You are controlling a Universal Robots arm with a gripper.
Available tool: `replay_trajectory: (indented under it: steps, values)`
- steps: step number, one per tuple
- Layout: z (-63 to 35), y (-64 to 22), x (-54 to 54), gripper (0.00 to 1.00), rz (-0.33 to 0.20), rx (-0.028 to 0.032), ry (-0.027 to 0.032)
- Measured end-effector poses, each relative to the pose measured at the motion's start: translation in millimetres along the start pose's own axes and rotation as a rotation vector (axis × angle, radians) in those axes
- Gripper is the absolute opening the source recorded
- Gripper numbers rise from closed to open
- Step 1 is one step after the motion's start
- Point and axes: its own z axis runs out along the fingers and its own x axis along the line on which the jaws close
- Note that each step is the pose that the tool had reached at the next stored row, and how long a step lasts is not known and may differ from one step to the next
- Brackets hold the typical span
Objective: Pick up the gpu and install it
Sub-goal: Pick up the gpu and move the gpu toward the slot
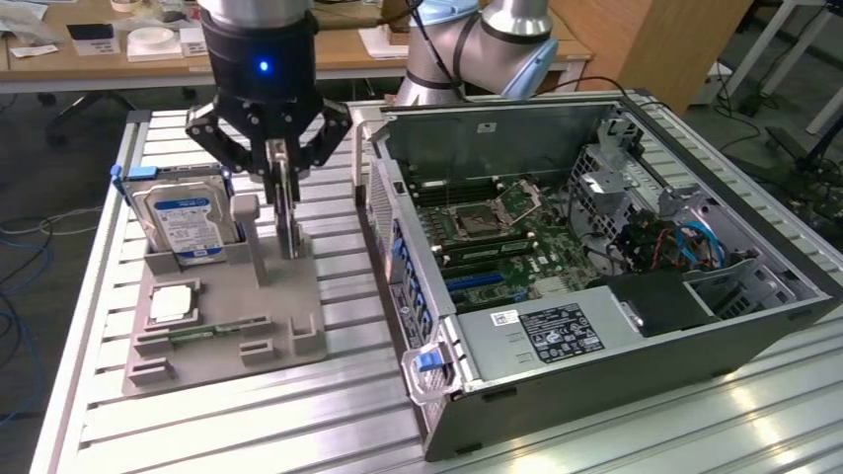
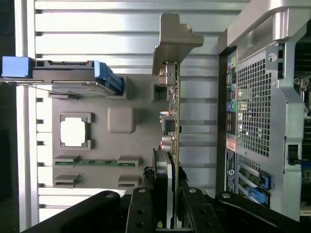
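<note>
The gpu (image 1: 284, 225) is a thin card seen edge-on, standing upright over the grey parts holder (image 1: 283, 316) to the exterior view's left of the computer case. My gripper (image 1: 276, 170) comes down from above and is shut on the card's upper edge. In the wrist view the gpu (image 2: 171, 121) runs as a narrow strip with its silver bracket (image 2: 172, 41) at the far end, and the black fingers (image 2: 143, 208) clamp it on both sides. I cannot tell whether the card's lower edge still rests in the holder.
The open computer case (image 1: 737, 346) lies on its side with the motherboard (image 1: 507, 247) facing up; its rear panel (image 2: 252, 111) is close beside the card. On the parts holder (image 2: 141, 141) are a hard drive (image 1: 185, 222), a processor (image 1: 172, 304) and a memory stick (image 1: 197, 334).
</note>
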Motion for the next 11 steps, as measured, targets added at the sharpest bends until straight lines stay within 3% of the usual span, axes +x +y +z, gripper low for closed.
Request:
replay_trajectory:
  steps: [11]
  values:
    - [-49.8,2.0,0.8,0.27,0.0,0.0,0.0]
